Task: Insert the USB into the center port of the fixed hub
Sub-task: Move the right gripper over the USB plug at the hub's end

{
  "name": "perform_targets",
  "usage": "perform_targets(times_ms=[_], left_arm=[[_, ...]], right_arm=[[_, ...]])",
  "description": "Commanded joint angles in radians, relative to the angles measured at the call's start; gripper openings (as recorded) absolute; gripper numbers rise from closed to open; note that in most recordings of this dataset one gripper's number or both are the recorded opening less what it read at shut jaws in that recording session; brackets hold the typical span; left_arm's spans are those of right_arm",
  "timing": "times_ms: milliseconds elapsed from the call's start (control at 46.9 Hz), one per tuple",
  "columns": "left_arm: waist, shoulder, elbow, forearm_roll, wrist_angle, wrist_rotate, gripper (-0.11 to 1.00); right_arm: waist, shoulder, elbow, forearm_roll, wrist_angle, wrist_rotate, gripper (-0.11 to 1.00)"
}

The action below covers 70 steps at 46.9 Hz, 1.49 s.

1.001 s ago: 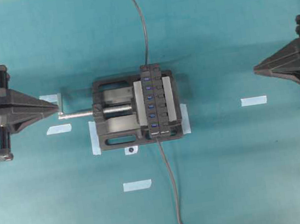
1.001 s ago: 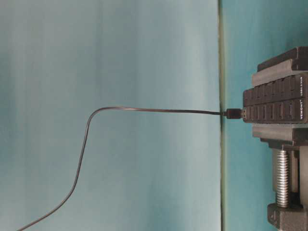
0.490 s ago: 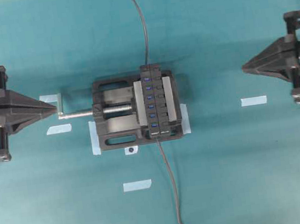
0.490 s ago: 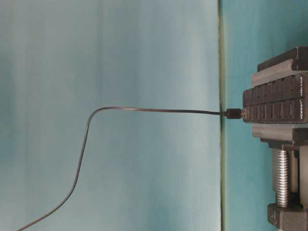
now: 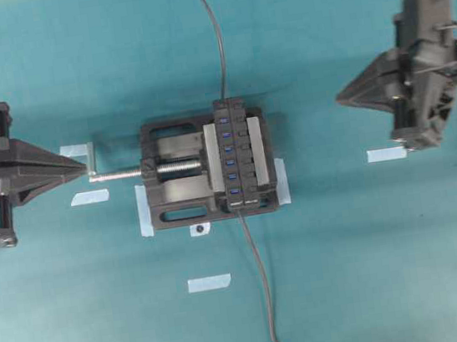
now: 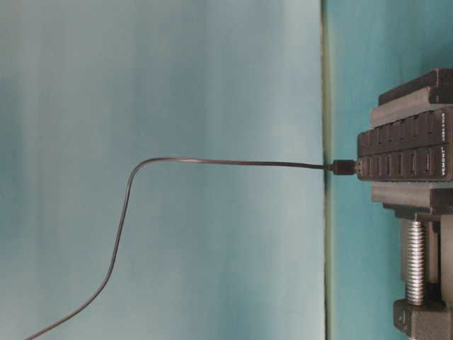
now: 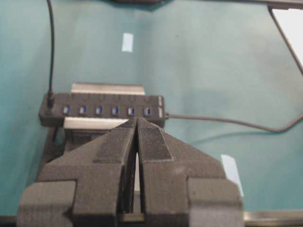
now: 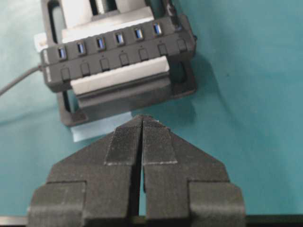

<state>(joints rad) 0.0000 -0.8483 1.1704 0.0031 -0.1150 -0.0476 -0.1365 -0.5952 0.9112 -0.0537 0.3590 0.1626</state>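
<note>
Sitting clamped in the black vise (image 5: 180, 175) at table centre, the fixed hub (image 5: 236, 155) showed its row of blue ports, the center port (image 5: 230, 156) unoccupied. The USB (image 6: 345, 168) was seated at the hub's end, its cable trailing off. Left gripper (image 5: 86, 163) pressed together by the vise screw (image 5: 119, 174); right gripper (image 5: 342, 98) pressed together, well apart from the hub.

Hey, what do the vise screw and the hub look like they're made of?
The vise screw looks like bare metal: silvery, threaded, with bright glints in the table-level view. The hub looks like matte black plastic, with a dull, even surface, moulded buttons and blue port inserts. Neither can be confirmed from looks alone.
</note>
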Motion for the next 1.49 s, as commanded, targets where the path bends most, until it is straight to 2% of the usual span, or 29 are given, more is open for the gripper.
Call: perform_targets(times_ms=[0,618,980,1257,1470], left_arm=[[-0.002,0.006,-0.021,0.002,-0.005,-0.002,0.02],[-0.005,0.009,-0.015,0.002,-0.005,-0.017,0.02],[-0.005,0.009,-0.020,0.002,-0.005,-0.032,0.02],[-0.005,0.009,-0.015,0.002,-0.005,-0.032,0.02],[-0.005,0.009,-0.017,0.002,-0.006,-0.032,0.02]], right_arm=[[-0.005,0.037,-0.049,-0.002,-0.005,-0.037,0.00],[-0.040,0.330,-0.216,-0.002,-0.009,-0.196,0.00],[-0.074,0.420,-0.262,-0.002,-0.089,-0.229,0.00],[-0.072,0.492,-0.321,-0.002,-0.084,-0.241,0.00],[-0.074,0.525,-0.327,-0.002,-0.095,-0.258,0.00]])
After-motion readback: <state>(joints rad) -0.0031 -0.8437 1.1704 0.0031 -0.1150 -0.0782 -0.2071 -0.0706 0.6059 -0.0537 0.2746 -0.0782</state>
